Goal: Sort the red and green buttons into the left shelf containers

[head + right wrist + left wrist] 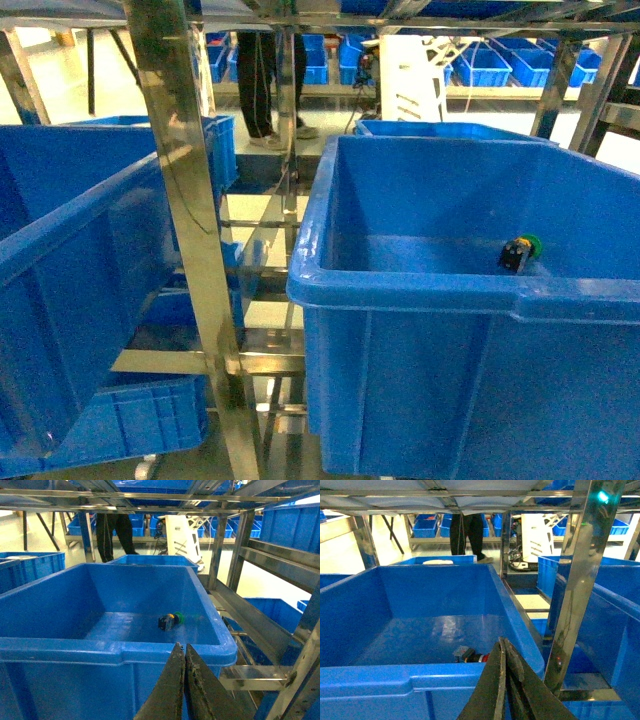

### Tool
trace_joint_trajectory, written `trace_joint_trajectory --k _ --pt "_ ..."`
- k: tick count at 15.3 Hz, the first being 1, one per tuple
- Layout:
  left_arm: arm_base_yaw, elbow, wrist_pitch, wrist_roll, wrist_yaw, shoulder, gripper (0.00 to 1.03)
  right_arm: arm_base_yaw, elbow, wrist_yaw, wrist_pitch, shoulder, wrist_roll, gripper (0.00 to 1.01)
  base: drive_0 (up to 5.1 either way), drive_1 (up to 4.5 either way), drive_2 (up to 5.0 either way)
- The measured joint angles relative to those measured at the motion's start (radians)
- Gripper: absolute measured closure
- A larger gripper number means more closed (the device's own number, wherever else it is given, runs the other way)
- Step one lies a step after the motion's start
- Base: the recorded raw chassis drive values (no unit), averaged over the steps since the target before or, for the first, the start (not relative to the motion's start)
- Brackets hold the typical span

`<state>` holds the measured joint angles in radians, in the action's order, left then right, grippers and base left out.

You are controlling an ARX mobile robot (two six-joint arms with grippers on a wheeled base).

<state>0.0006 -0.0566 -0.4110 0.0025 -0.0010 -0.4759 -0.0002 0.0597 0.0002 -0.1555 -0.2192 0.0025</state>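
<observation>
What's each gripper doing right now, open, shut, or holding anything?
Left gripper: shut, empty.
Right gripper: shut, empty.

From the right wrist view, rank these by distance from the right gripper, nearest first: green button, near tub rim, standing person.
1. Near tub rim, just beyond the right gripper.
2. Green button, on the tub floor, slightly right of centre.
3. Standing person, far back, upper left.

Two buttons are showing — one green button (172, 620), one red button (469, 655) — each sitting beyond closed grippers.
</observation>
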Motion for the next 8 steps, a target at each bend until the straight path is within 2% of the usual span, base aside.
trace_joint_trajectory --k 2,3,4,8 --pt "0.0 0.016 0.052 0.0 0.0 0.074 1.01 0.0 -0.013 0.0 0.017 0.037 0.0 0.99 0.0 0.0 0.0" --pt "0.0 0.043 0.028 0.0 0.002 0.093 1.01 0.0 -0.023 0.0 0.157 0.149 0.0 0.99 0.0 0.0 0.0" --pt "0.0 0.043 0.064 0.0 0.0 0.122 1.01 0.0 -0.048 -0.002 0.156 0.213 0.0 0.99 0.0 0.0 0.0" --pt "0.0 0.043 0.17 -0.001 0.0 0.237 1.01 0.0 -0.048 0.0 0.159 0.213 0.0 0.99 0.0 0.0 0.0"
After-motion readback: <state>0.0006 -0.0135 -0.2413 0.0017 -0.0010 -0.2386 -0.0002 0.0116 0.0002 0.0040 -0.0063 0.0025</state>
